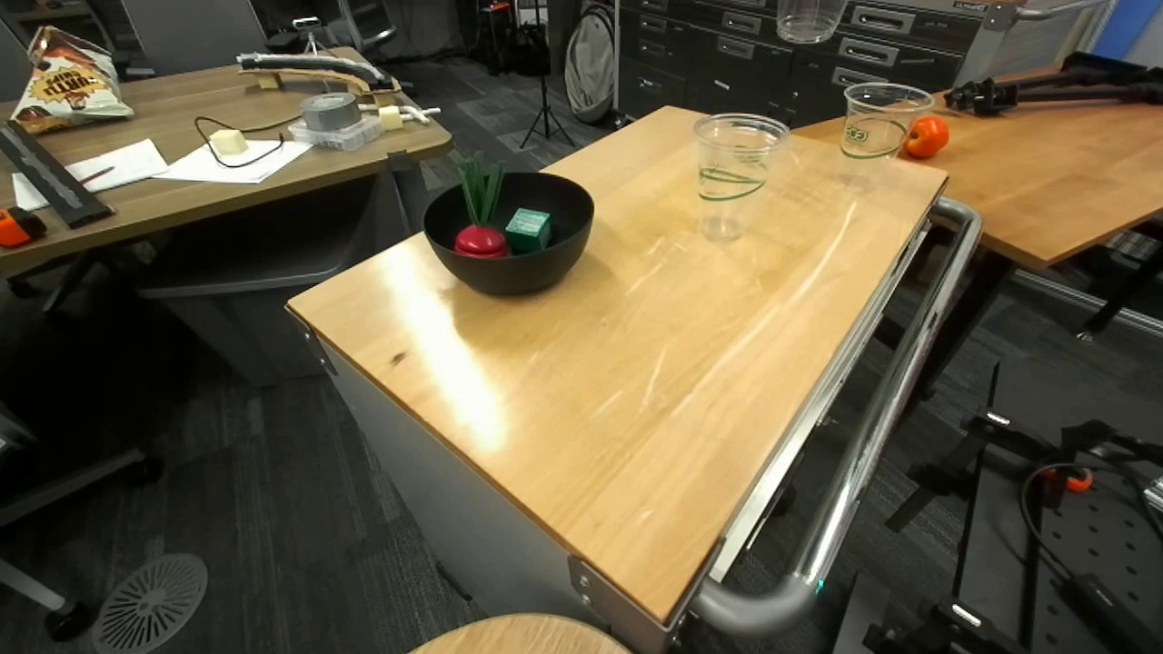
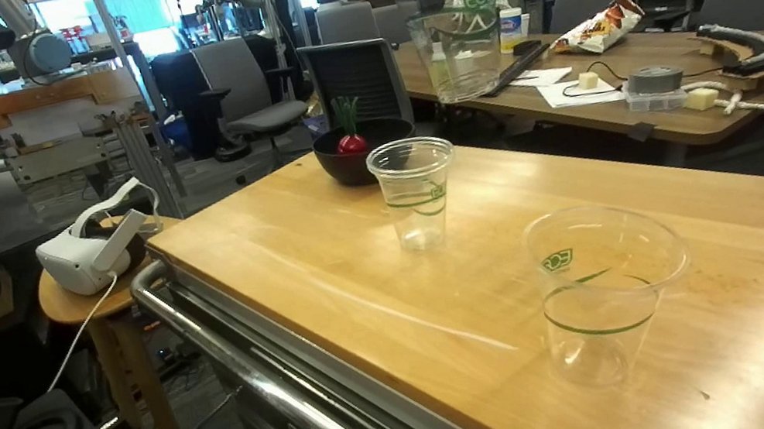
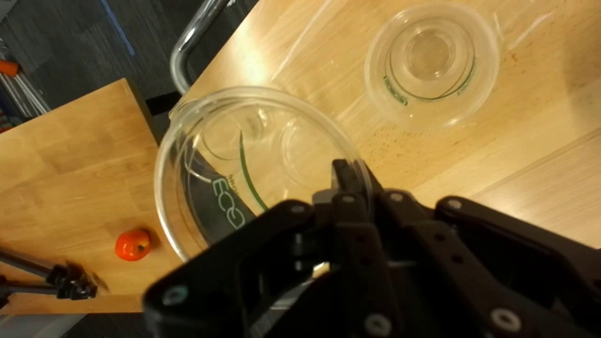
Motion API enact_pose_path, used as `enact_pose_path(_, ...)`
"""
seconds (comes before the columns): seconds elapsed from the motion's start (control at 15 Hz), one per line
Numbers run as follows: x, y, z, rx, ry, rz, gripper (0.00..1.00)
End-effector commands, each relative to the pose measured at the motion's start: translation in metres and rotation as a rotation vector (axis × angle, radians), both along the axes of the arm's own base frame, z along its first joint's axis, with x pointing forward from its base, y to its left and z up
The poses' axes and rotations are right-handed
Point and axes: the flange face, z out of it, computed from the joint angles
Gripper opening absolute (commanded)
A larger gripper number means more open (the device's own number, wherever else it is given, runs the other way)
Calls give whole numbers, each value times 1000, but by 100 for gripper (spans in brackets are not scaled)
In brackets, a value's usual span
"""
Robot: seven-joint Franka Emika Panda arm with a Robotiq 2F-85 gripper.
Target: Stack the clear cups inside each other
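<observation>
Clear cups (image 2: 418,196) are all separate from where I'm standing, nothing nested yet. Middle cup (image 1: 734,173) and end cup (image 2: 601,321) stand upright, apart, on the cart top (image 1: 636,381); third cup (image 2: 461,59) is up in the air, so I'd guess both nestings are left. Only the wrist view clearly shows the gripper (image 3: 358,176) pinching its rim; an exterior view just catches that cup's bottom (image 1: 808,24).

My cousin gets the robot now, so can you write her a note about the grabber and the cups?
Gripper: shut on the rim of one clear cup, holding it in the air.
Standing upright on the wooden tabletop, apart: second cup nearer the black bowl, third cup farther away.
Done: first cup picked up; none visibly nested.
Left: probably lower it into a standing cup, then nest the last.
</observation>
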Motion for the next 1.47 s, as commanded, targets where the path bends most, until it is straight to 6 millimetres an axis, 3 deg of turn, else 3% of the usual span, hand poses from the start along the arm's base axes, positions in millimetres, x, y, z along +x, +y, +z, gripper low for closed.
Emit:
enact_pose_path(0.0, 8, 21, -19, 25, 30, 43, 1)
enact_pose_path(0.4, 21, 42, -50, 19, 95, 75, 1)
enact_pose_path(1.4, 36, 58, -65, 84, 158, 194, 1)
